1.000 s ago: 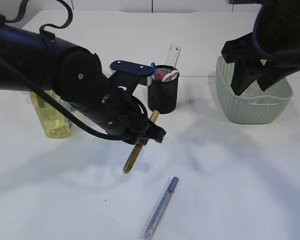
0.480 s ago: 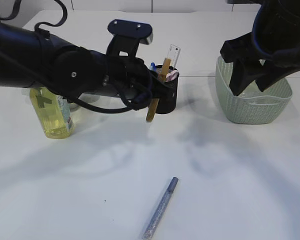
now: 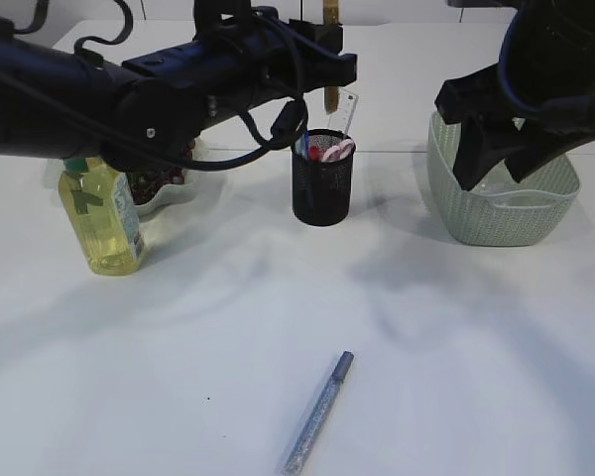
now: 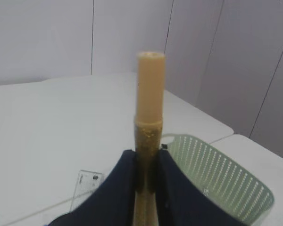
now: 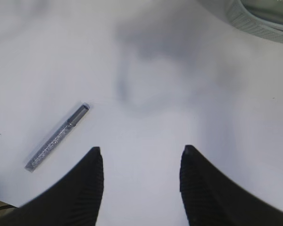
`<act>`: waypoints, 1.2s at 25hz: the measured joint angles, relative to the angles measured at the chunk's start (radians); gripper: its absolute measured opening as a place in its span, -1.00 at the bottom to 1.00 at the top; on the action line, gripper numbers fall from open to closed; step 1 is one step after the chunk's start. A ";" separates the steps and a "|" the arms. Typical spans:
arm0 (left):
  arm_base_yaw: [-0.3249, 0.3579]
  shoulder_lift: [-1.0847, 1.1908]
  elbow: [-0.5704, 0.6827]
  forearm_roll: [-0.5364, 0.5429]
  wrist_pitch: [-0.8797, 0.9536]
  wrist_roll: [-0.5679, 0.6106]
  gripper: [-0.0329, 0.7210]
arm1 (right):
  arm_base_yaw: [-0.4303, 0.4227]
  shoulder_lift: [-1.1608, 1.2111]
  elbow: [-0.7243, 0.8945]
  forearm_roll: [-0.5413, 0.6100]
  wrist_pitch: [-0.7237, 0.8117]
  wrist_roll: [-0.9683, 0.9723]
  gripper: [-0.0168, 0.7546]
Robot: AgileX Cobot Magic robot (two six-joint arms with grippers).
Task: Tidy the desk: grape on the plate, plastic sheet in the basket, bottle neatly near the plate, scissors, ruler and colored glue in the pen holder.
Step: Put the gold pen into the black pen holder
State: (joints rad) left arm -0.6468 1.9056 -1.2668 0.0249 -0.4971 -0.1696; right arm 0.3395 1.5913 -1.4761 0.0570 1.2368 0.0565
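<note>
The left gripper (image 4: 146,179) was pinched narrowly on a gold glue stick (image 4: 148,127); its dark fingers (image 4: 120,188) pressed the stick's glittery lower part from both sides, the orange cap standing upright above them; in the exterior view the stick (image 3: 331,59) hung upright just above the black pen holder (image 3: 323,178), not yet inside it; a ruler (image 3: 344,111) and pink-handled scissors (image 3: 334,151) stood in the holder. The right gripper (image 5: 141,183) hung fairly wide and empty over the table (image 3: 456,337), left of the green basket (image 3: 503,213); a silver glue stick (image 5: 57,137) lay flat on the table, to its near left, well apart from its fingers (image 5: 87,186). A yellow bottle (image 3: 101,218) stood at left beside a plate (image 3: 164,193) of grapes.
</note>
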 joint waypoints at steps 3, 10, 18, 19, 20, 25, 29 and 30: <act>0.004 0.053 -0.073 0.000 -0.017 0.005 -0.69 | 0.000 0.000 0.000 0.000 0.000 0.000 0.12; 0.037 0.186 -0.233 0.000 -0.021 0.011 -0.68 | 0.000 0.000 0.000 -0.010 0.000 0.000 0.12; 0.090 0.263 -0.286 0.000 -0.019 0.011 -0.67 | 0.000 0.000 0.000 -0.025 0.000 -0.002 0.12; 0.090 0.267 -0.286 0.000 -0.019 0.011 -0.67 | 0.000 0.000 0.000 -0.028 0.000 -0.002 0.12; 0.090 0.269 -0.286 0.000 -0.019 0.011 -0.67 | 0.000 0.000 0.000 -0.030 0.000 -0.002 0.12; 0.090 0.275 -0.286 0.000 -0.017 0.011 -0.67 | 0.000 0.000 0.000 -0.038 0.000 -0.002 0.12; 0.090 0.299 -0.288 0.000 -0.023 0.011 -0.66 | 0.000 0.000 0.000 -0.040 0.000 -0.002 0.12; 0.090 0.306 -0.288 0.000 -0.023 0.011 -0.65 | 0.000 0.000 0.000 -0.040 0.000 -0.002 0.12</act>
State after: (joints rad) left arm -0.5567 2.2113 -1.5551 0.0249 -0.5201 -0.1586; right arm 0.3395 1.5913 -1.4761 0.0172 1.2368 0.0546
